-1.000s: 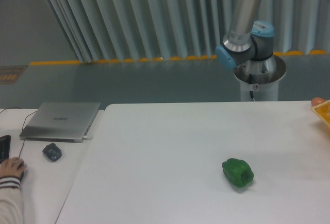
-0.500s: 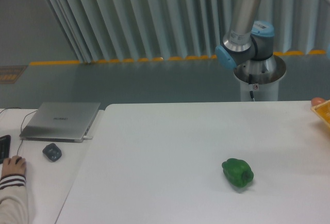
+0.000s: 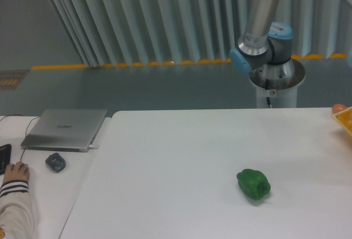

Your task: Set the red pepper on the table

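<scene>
Well, the gripper and the red pepper are both out of shot, so its grip cannot be judged; only the arm's base [image 3: 267, 41] rises beyond the table's [image 3: 181, 156] far edge. A green pepper [image 3: 253, 183] lies toward the near right, a yellow tray [image 3: 344, 119] at the right edge.

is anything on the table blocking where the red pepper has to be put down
Hardly. The table carries a green pepper right of centre, and a yellow object and a reddish round one sit at its right edge. Neither the red pepper nor the gripper is in view, so their path cannot be judged.
</scene>
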Robot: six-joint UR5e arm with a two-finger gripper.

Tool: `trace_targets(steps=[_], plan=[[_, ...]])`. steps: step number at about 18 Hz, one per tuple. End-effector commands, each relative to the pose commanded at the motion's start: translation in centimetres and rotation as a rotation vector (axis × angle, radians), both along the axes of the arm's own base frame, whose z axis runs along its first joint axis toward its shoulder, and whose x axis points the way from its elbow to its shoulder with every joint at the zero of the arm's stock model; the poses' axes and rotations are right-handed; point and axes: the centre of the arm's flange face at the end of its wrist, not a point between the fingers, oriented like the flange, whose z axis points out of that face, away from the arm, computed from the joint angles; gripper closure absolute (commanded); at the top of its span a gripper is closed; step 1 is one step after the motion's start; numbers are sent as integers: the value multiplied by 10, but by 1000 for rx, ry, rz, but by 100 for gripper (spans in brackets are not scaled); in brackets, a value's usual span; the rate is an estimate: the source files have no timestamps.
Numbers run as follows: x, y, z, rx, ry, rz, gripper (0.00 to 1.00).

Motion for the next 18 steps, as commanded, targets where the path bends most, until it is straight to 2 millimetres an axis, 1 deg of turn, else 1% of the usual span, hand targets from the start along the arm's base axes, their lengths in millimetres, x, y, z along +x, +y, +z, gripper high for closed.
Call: trace_targets(steps=[3, 7, 9, 11, 13, 15, 18], plan=[[0, 0, -3, -1, -4, 0, 0], [-1, 0, -3, 0, -3, 3, 15], [-2, 0, -5, 1, -7, 5, 24], [-2, -1, -5, 1, -7, 6, 30], [-2, -1, -5, 1, -7, 6, 35], [-7, -3, 0, 6, 4, 8, 36], [-16, -10, 17, 18, 24, 22, 36]])
